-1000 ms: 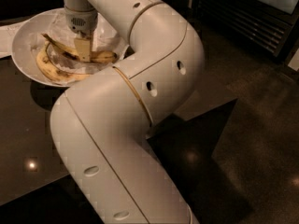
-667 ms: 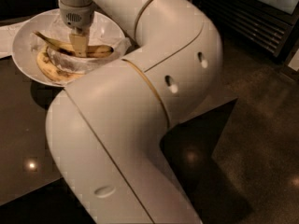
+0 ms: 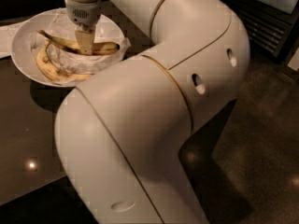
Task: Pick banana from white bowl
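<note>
The white bowl sits at the upper left on a dark table, lined with crumpled white paper. Across its middle lies the banana, slim and yellow with a dark streak; its thin dark stem points left. My gripper comes straight down from above and is shut on the banana near its middle. One tan finger shows in front of the fruit. A plumper, curved banana lies along the bowl's lower left, partly under the paper.
My bulky white arm fills the middle of the view and hides much of the table. A white sheet lies at the left edge beside the bowl. A dark slatted unit stands at the upper right.
The arm has swung right and closer to the camera. The gripper stays on the banana, whose stem end now sits slightly higher in the bowl.
</note>
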### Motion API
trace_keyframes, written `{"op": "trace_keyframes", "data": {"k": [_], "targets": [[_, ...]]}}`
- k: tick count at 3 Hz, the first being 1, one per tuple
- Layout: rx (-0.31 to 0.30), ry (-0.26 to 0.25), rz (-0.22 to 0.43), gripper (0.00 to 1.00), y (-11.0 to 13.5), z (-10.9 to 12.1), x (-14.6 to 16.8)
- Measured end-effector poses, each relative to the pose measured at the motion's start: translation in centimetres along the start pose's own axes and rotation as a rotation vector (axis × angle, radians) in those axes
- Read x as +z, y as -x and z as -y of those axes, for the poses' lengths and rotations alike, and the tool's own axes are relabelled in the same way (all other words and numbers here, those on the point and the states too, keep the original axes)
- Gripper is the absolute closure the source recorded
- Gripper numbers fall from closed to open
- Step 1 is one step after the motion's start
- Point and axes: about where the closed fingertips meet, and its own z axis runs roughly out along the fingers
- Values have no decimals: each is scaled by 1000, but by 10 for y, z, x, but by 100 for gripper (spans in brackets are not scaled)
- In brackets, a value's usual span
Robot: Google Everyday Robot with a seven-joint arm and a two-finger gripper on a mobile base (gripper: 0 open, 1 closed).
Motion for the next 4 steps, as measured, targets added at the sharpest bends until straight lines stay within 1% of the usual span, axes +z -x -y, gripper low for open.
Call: {"op": "trace_keyframes", "data": {"k": [1,2,3,4], "targets": [[-12,-13,24,100,8,0,-10],[-19,-63,70,100,3,-10,-46],[-18,-66,73,100,1,-11,-48],[32,-77,70,100,-19,-14,-58]]}}
